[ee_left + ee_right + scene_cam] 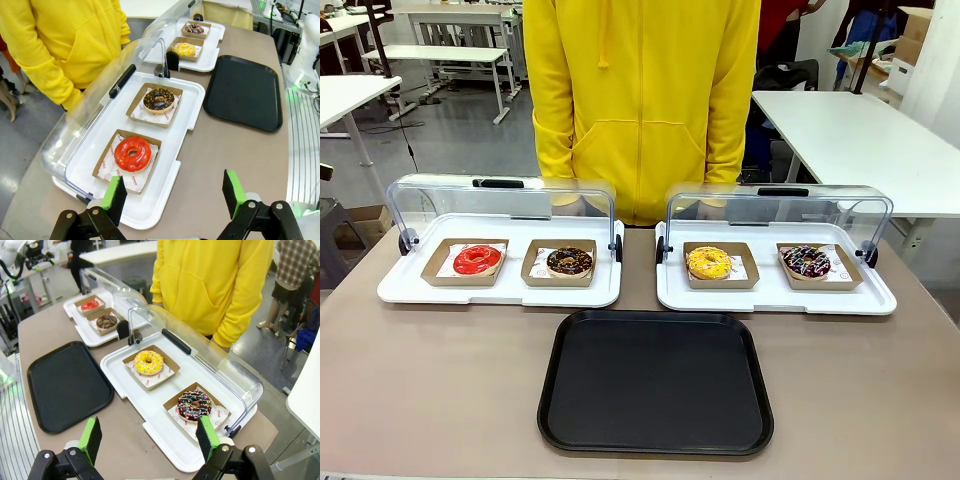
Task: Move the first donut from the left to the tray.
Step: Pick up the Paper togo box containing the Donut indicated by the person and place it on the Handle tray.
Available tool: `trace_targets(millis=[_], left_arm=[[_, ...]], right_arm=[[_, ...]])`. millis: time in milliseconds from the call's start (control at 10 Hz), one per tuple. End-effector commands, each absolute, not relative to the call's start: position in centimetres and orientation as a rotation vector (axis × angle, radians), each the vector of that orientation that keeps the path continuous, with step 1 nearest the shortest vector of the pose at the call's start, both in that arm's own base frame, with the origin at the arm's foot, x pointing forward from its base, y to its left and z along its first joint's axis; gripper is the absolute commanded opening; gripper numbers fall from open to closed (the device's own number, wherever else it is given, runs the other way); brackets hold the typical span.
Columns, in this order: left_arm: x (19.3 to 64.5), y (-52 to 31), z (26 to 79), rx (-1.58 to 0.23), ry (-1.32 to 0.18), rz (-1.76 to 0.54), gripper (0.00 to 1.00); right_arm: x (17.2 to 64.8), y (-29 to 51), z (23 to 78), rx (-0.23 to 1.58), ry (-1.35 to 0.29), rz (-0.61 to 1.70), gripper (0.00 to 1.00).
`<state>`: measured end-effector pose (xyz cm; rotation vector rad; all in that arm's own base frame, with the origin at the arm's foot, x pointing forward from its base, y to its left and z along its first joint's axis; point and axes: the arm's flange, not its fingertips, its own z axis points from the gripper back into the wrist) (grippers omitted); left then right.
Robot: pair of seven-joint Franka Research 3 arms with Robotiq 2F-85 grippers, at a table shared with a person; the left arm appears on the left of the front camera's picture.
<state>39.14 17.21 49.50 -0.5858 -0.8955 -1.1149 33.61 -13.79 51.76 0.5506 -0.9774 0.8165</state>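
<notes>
At the far left of the beige table (430,400), a white plastic serving tray (500,293) stands with its clear domed lid (500,205) raised at the back. The ring donut with glossy bright red glaze (477,260) lies in this tray's left half, resting on white paper in a small shallow brown cardboard tray (436,273). Just beside it on the right is a chocolate-glazed donut (569,262) in its own cardboard tray.

In the left wrist view, the left gripper (175,192) hangs above the near edge of that white tray. Its jaws are spread wide with nothing between them, and it is apart from the red donut.

In the middle, nearer the robot, the large flat black plastic tray (655,385) with rounded corners lies bare. Behind it stands a person in a yellow hooded top (640,100).

To the right, a second white tray (775,300), its lid also up, holds a yellow-glazed donut (708,263) and a sprinkled chocolate donut (806,262). In the right wrist view, the right gripper (149,436) hangs over this tray's near edge, its jaws wide apart and holding nothing.
</notes>
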Motion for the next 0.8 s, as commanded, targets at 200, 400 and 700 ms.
trace_targets(millis=[200, 400, 700], left_arm=[[39.06, 17.22, 49.64, -0.586, -0.905, -1.125, 1.0], [39.06, 17.22, 49.64, -0.586, -0.905, -1.125, 1.0], [39.06, 17.22, 49.64, -0.586, -0.905, -1.125, 1.0]], right_arm=[[33.98, -13.78, 51.84, 0.554, -1.012, 0.83, 1.0], [33.98, -13.78, 51.84, 0.554, -1.012, 0.83, 1.0], [33.98, -13.78, 51.84, 0.554, -1.012, 0.83, 1.0]])
